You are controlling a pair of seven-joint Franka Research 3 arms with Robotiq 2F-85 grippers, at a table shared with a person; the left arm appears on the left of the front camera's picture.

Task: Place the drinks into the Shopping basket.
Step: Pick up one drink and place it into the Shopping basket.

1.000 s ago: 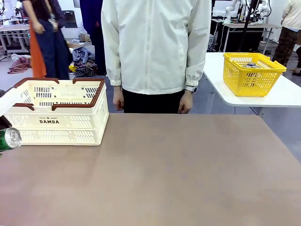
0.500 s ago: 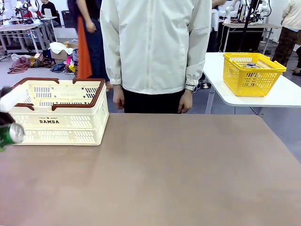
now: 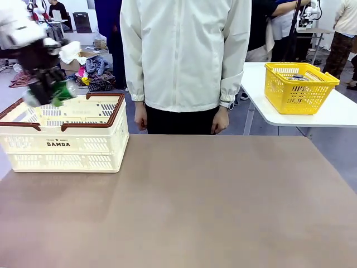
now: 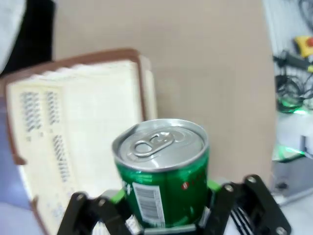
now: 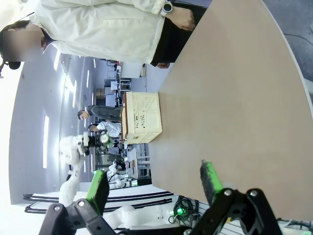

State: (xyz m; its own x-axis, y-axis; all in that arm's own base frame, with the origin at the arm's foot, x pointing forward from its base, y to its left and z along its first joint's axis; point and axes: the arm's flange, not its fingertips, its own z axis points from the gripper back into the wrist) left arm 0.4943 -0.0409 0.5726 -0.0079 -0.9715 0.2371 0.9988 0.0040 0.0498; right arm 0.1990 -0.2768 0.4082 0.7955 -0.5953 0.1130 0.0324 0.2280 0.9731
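Right, your left gripper (image 4: 165,198) is up over the Shopping basket (image 3: 83,146) at about 10 o'clock in the front view, its fingers pinching the green can (image 4: 164,169) by the body, one green pad on each side. From the left wrist you look straight at the can's silver top and pull tab, with a barcode on the green wall below it. Behind it lies the basket's cream slotted inside, the brown rim running past at 12 o'clock. In the front view arm and can are smeared by blur, so you cannot tell the can's tilt; it shows against the basket's far rim, above the opening. The basket itself sits on the brown table (image 3: 212,212) at 9 o'clock, its DAMDA print facing you. Your right gripper (image 5: 155,186) hangs with its fingers spread wide, nothing between them, well apart from the basket. The person (image 3: 184,56) stands at 12 o'clock behind the far edge, arms down, hands at the sides. A yellow basket (image 3: 298,86) rests on a white side table (image 3: 334,114) at 2 o'clock.
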